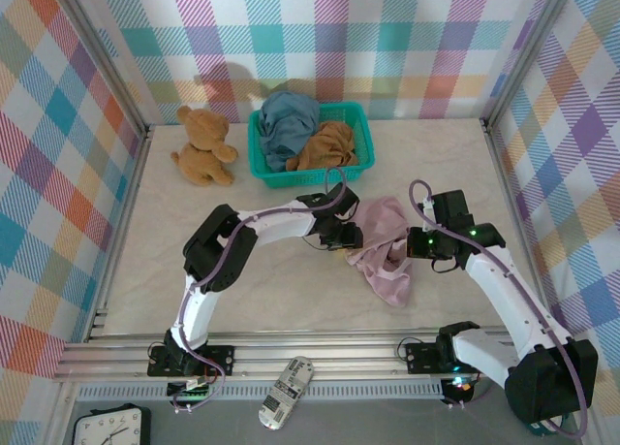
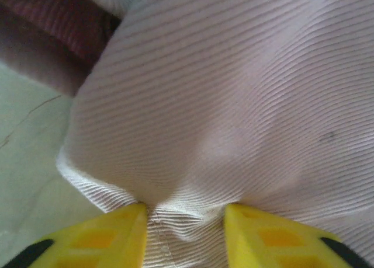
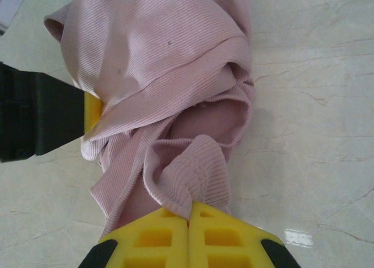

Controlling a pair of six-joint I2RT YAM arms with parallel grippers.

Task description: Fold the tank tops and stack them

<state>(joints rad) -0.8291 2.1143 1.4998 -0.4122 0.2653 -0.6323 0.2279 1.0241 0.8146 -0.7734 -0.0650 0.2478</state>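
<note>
The dusty pink tank top [image 1: 385,254] lies crumpled on the table right of centre, held between both grippers. My left gripper [image 1: 343,236] is at its left edge; in the left wrist view the ribbed pink cloth [image 2: 234,104] bunches between the yellow fingers [image 2: 117,236], which stand partly apart and squeeze it. My right gripper [image 3: 188,218] is shut on a rolled hem fold of the pink tank top [image 3: 158,63], and it shows in the top view [image 1: 415,247] at the cloth's right side. The slate blue tank top [image 1: 286,120] and the ochre brown one [image 1: 329,146] lie in the basket.
A teal mesh basket [image 1: 258,159] stands at the back centre, with a brown teddy bear [image 1: 203,146] to its left. Checked walls close in the left, back and right. A remote [image 1: 288,392] and a clock [image 1: 108,428] lie beyond the near rail.
</note>
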